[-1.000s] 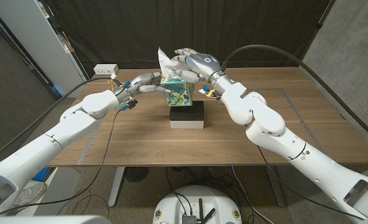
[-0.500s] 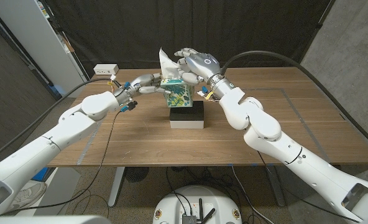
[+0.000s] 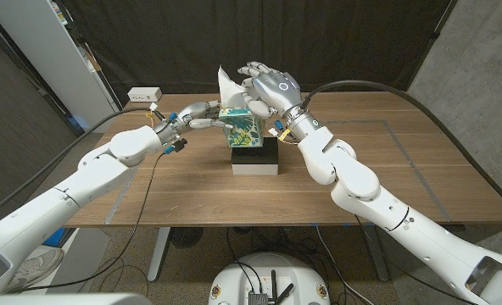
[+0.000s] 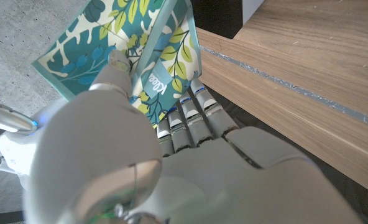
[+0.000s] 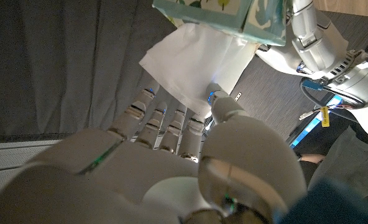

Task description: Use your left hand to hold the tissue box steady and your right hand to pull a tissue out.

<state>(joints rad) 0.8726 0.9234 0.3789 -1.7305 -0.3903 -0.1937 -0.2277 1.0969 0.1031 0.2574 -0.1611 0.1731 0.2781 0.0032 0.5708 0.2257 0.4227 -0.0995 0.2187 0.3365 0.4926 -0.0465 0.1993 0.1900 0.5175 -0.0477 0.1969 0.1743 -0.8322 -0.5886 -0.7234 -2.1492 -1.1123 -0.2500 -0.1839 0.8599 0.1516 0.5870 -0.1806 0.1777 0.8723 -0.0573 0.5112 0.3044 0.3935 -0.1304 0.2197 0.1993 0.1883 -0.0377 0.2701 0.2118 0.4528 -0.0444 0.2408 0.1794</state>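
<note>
A tissue box [image 3: 241,129] with a green leaf print is held above a black-and-white block [image 3: 255,159] at the table's middle. My left hand [image 3: 198,113] grips the box from its left side; in the left wrist view its fingers [image 4: 190,115] press against the box [image 4: 153,62]. A white tissue [image 3: 228,85] sticks up out of the box top. My right hand [image 3: 270,87] is closing on the tissue just above the box. In the right wrist view the right hand [image 5: 171,168] pinches the tissue [image 5: 190,65] between thumb and fingers, below the box [image 5: 215,15].
The wooden table [image 3: 192,186] carries a white power strip [image 3: 145,95] at its back left corner. A black curtain hangs behind the table, and a white cabinet [image 3: 47,59] stands to the left.
My right hand has turned slightly above the box and its fingers have closed further. The left hand, box and tissue have stayed in place.
</note>
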